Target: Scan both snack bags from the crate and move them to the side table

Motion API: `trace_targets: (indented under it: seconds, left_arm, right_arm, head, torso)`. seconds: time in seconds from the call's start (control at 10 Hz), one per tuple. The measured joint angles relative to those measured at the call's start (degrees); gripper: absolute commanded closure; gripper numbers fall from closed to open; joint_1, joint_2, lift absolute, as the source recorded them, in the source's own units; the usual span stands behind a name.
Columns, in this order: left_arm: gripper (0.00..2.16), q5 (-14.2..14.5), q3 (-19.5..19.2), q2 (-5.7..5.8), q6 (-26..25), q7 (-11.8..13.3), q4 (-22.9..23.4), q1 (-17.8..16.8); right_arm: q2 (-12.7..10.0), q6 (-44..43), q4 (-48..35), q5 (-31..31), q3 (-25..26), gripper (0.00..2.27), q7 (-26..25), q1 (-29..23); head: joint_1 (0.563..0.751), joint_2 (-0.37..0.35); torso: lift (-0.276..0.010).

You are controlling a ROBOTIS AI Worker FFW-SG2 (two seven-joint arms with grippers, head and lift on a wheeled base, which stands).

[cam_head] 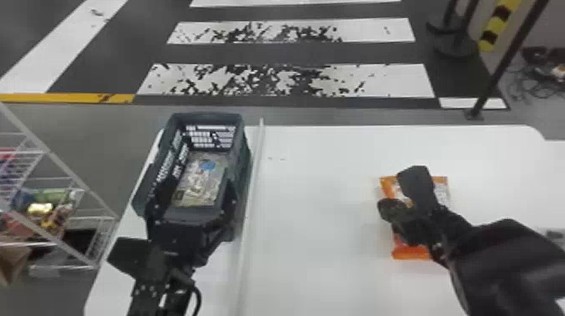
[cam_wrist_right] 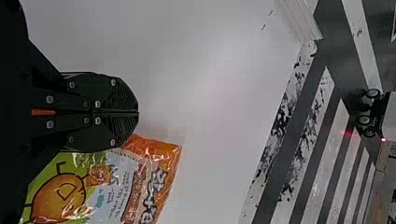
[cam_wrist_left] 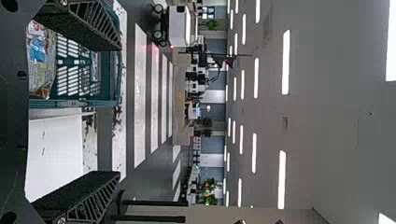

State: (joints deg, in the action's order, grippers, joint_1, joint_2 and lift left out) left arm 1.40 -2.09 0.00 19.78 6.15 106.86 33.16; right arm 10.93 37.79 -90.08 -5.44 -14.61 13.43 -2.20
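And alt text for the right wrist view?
Right gripper, fingers shut together, over a white table; its lower part of the view overlaps an orange, green and white snack bag lying on the table. Beyond are a dark floor with white stripes and part of a wheeled machine.

Dark floor (cam_head: pixel 294 53), white stripes (cam_head: pixel 391 82); ceiling lights (cam_wrist_left: pixel 286 63); wire rack (cam_head: pixel 63 166).

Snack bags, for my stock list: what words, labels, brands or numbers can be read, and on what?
Orange-ended bag: lettering on the orange end and small lines on the pale panel, none readable with certainty.
Bag in the crate: print too small to read.
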Motion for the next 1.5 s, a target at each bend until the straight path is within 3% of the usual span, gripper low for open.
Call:
trace_targets:
  seconds: [0.9, 1.1, 1.5]
  left_arm:
    - [0.04, -0.16, 0.16, 0.00, 0.11, 0.00, 0.19, 0.06]
    - [0.04, -0.25, 0.23, 0.00, 0.11, 0.00, 0.20, 0.06]
    - [0.04, -0.44, 0.21, 0.00, 0.10, 0.01, 0.40, 0.36]
  right_arm:
    - [2.04, -1.78, 0.27, 0.24, 4.13, 2.05, 0.27, -1.10]
    - [1.89, -0.19, -3.98, 3.11, 5.25, 2.05, 1.01, -2.64]
    - [0.92, 3.63, -9.04, 5.87, 12.82, 2.05, 1.06, -2.10]
  head:
    - [0.695, 0.010]
    - [0.695, 0.020]
    - [0.695, -0.024]
  torso:
    - [-0.029]
    - [-0.029]
    - [-0.029]
